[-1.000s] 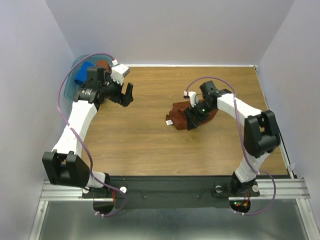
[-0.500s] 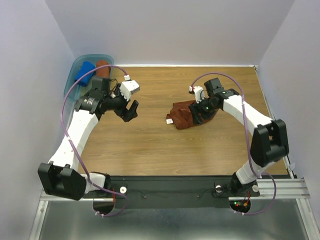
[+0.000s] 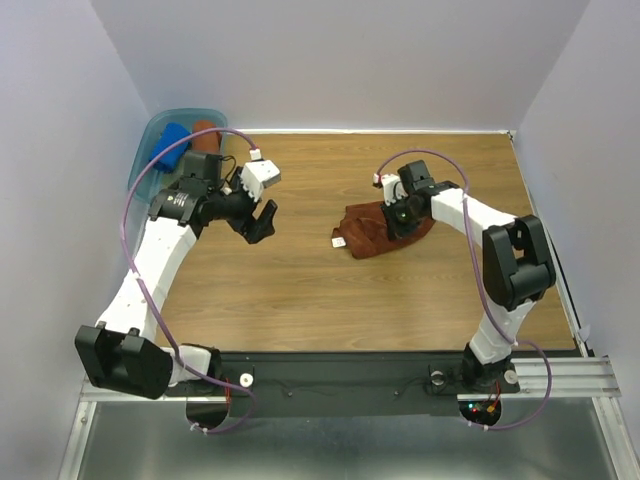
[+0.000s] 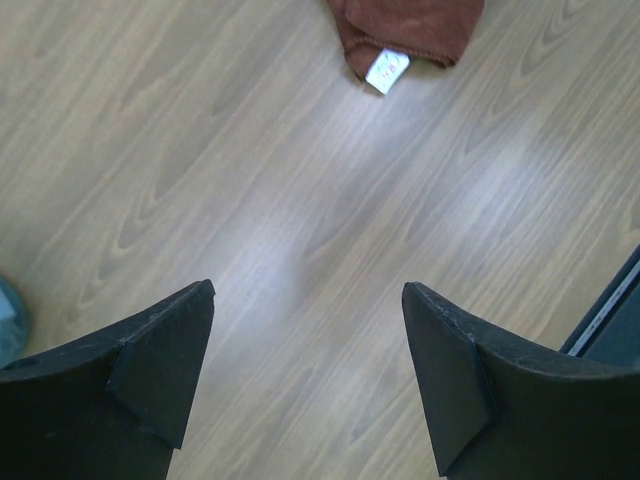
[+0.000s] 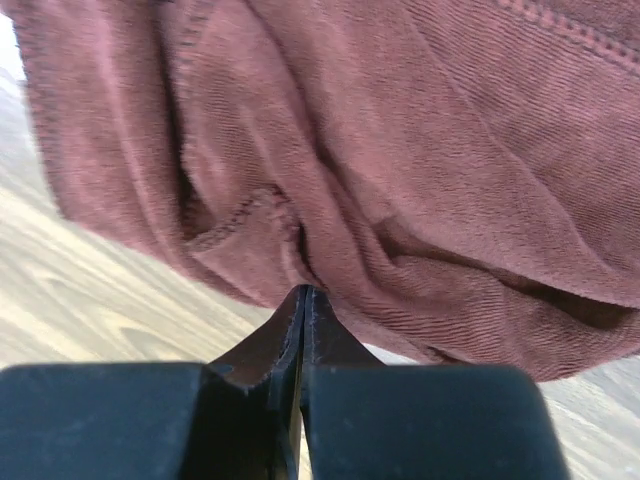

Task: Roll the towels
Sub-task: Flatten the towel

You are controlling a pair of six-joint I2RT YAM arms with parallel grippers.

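Top external view: the rust-brown towel lies crumpled right of centre on the wooden table; the right gripper rests on its right part, and the left gripper hangs well apart, near a blue tub.

Left wrist view: jaws released, spread above bare wood; the towel's tagged corner shows at top.

Right wrist view: jaws clenched, tips meeting at a towel fold; whether cloth is pinched cannot be told.

I see a ribbed, matt terry-cloth towel just beyond my matt black plastic fingers; smooth, faintly glossy wood-grain table.
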